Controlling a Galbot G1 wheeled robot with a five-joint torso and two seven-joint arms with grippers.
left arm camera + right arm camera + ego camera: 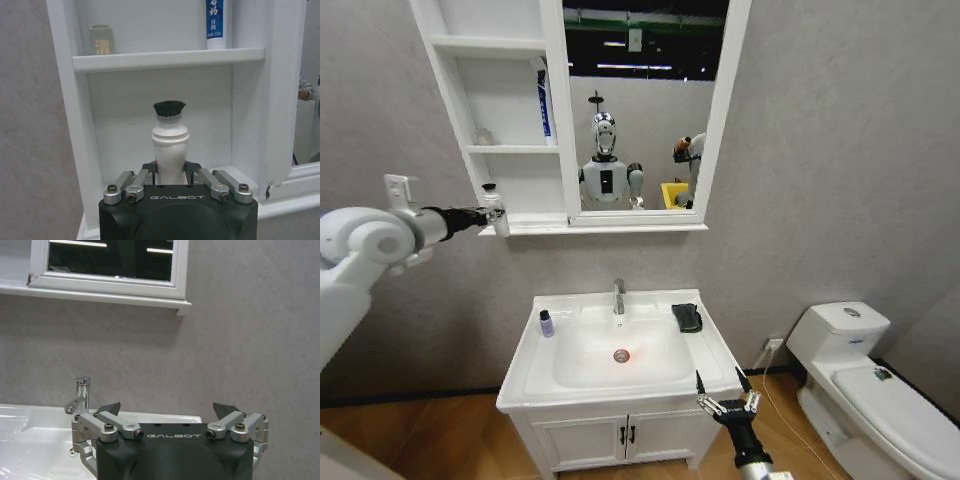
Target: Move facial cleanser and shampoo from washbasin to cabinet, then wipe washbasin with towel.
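The left end effector [172, 176] grips a white bottle [170, 150] just before the cabinet [165, 59]; the right end effector [727, 393] gapes beside the washbasin [535, 365].

Bathroom mock-up: washbasin [535, 345] w/ faucet [618, 296], toilet [865, 385], wall cabinet [505, 120] w/ mirror [640, 100], grey walls.

My left claw [492, 213], upper left of frame, is clamped on a white bottle [170, 150] w/ black cap, upright, at the cabinet [510, 150]'s bottom shelf opening. Cabinet: white, 3 open shelves + mirror; blue-white tube on mid shelf. Washbasin [620, 350] center-bottom, white, oval bowl, chrome faucet. Small dark-capped bottle [546, 323] on its left rim. Dark towel [687, 317] folded on right rim.
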